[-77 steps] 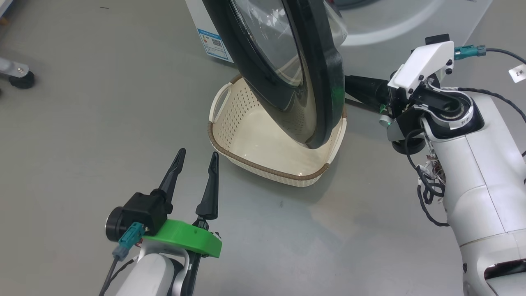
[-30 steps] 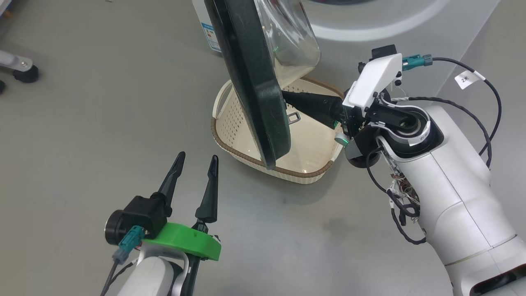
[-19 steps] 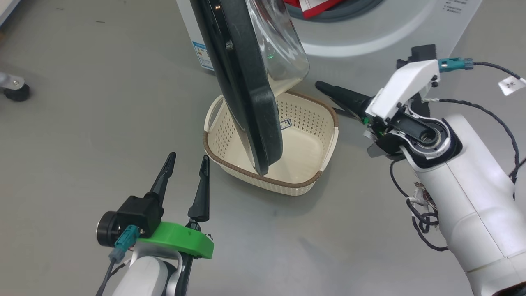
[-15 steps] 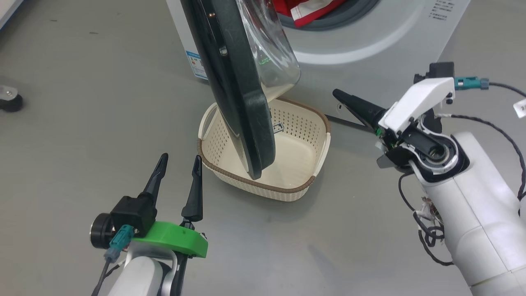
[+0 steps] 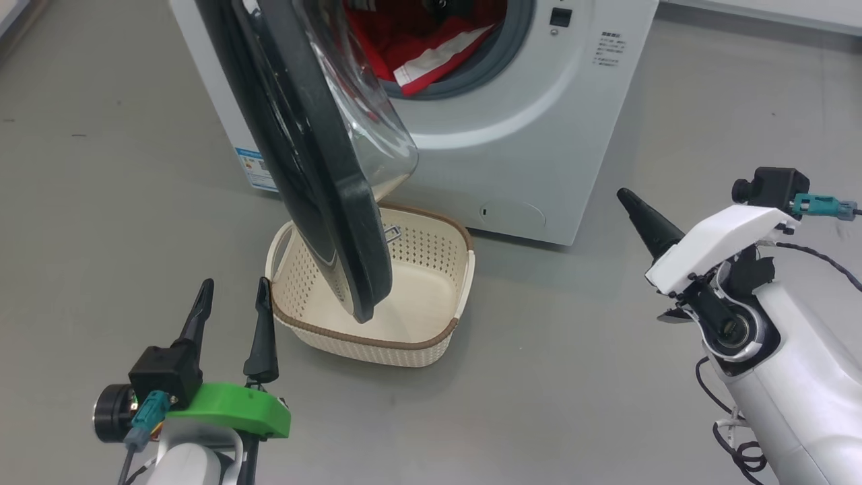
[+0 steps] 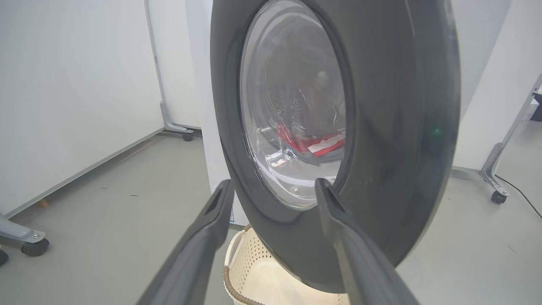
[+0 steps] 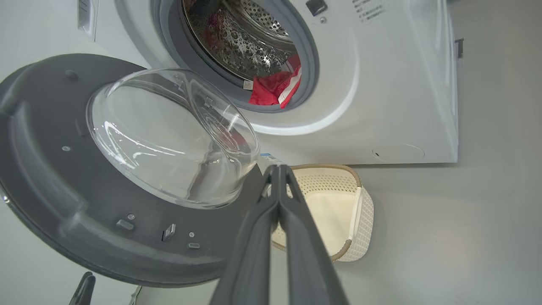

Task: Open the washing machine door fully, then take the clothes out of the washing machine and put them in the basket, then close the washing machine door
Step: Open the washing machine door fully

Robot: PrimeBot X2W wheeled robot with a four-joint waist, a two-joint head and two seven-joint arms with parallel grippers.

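The red clothes (image 5: 417, 47) lie in the drum mouth of the washing machine (image 5: 539, 148), at twelve o'clock in the head view. The door (image 5: 353, 222) hangs open at ten, its lower edge over the basket (image 5: 363, 341). The right gripper (image 7: 278, 169), at three o'clock, has its fingers together and empty; the left gripper (image 5: 234, 286), at seven, has its fingers apart. The door looks open enough, though that is hard to judge. Part the right fingers, then pinch the drooping fold.

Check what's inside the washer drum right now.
Inside the drum: the red clothes with a white stripe, bunched at the lower front, draped onto the grey seal. The open door covers the drum's left side in the head view, so more items can't be ruled out.
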